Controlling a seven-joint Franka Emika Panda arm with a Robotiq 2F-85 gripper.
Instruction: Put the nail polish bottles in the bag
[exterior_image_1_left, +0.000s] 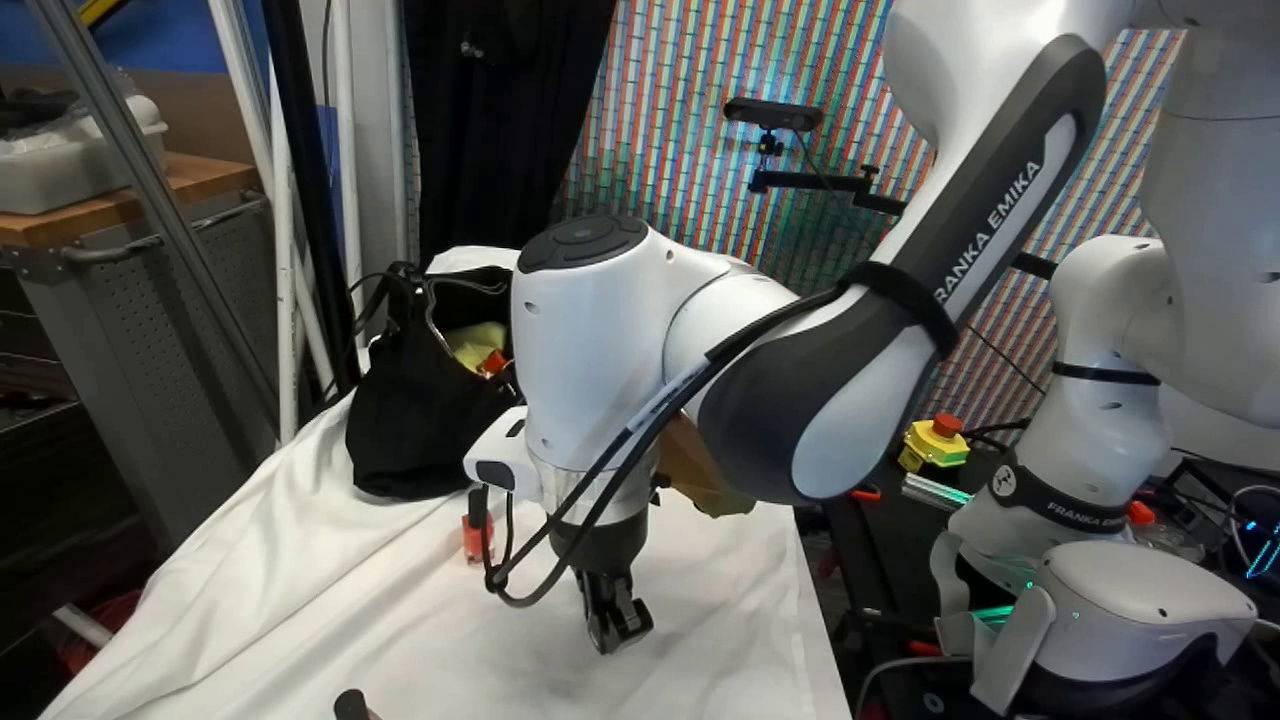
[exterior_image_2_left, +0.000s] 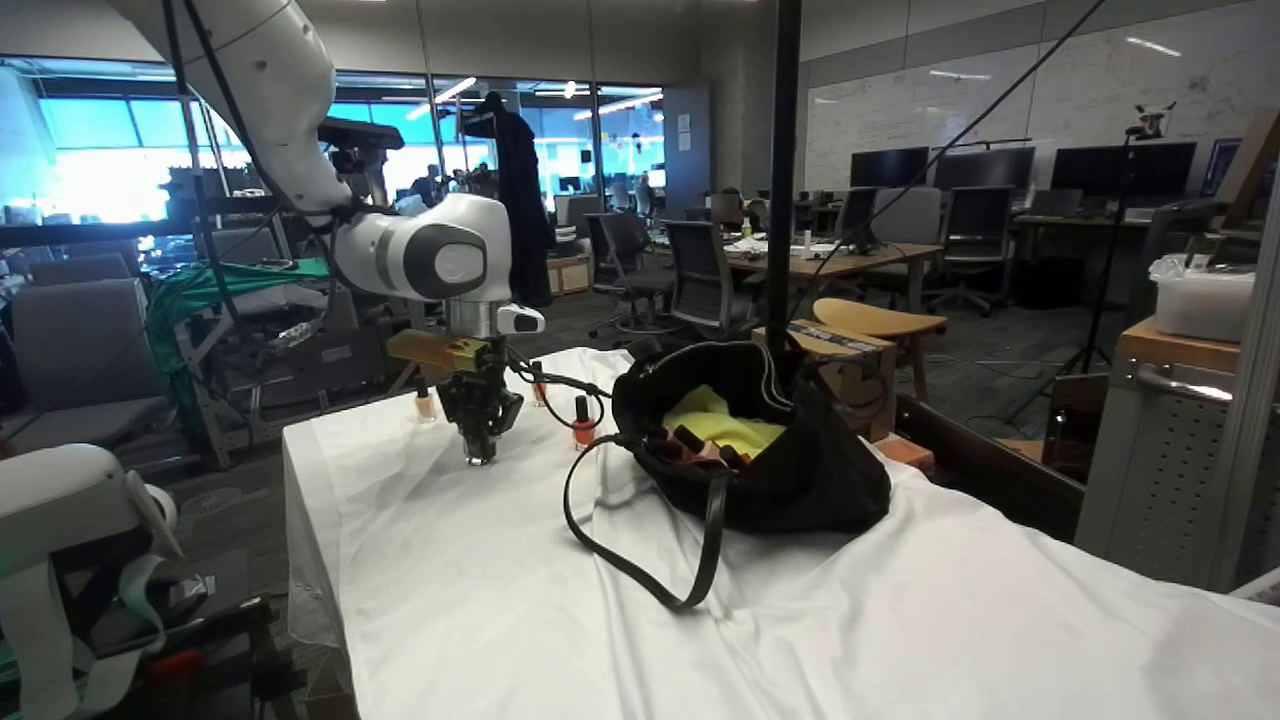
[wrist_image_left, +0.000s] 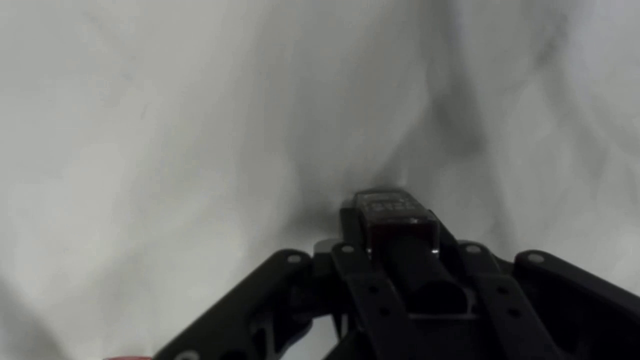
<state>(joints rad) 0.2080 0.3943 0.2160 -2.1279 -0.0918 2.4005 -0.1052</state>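
- Your white-covered tabletop (exterior_image_2_left: 480, 580) carries the black fabric bag (exterior_image_2_left: 810, 490).
- Your jaws are closed around a dark nail polish bottle (wrist_image_left: 397, 212).
- A red bottle (exterior_image_2_left: 583, 433) stands near the bag.

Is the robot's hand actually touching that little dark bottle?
Touching. The wrist view shows the dark bottle gripped in the hand, a finger on either side.

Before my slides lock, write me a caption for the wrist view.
A dark bottle clamped in the pincer, with white cloth behind and a sliver of red at the bottom edge.
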